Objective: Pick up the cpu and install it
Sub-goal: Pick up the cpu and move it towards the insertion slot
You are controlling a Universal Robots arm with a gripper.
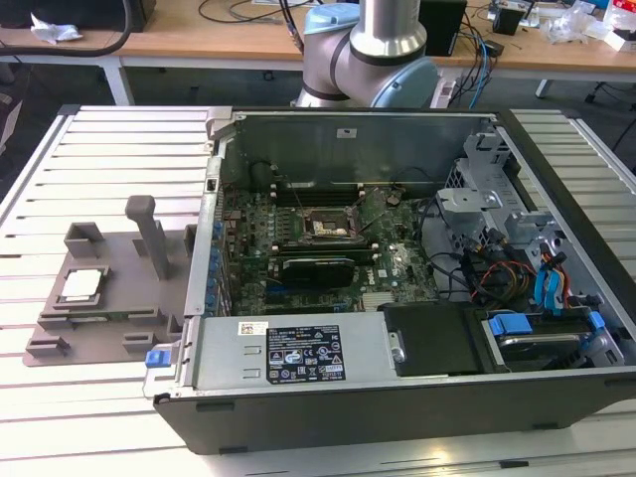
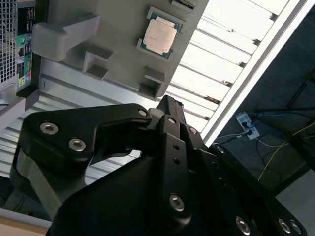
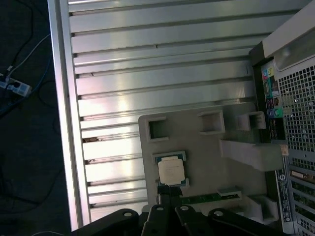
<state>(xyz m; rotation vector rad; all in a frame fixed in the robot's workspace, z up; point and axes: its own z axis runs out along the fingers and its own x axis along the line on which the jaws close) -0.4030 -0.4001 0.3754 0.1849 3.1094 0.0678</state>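
- The cpu lies flat on the grey tray, beside the open computer case.
- The gripper hangs near it, pincer clenched, holding nothing.

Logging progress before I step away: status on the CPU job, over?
End effector shut, empty, poised near the cpu. Cpu flat on the grey tray, not yet picked. Nothing in the way.

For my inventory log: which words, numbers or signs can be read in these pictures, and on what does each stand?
Nothing can be quoted.
Black label on the grey cover: too small to read.
White sticker beside it: too small to read.
cpu top: nothing readable.
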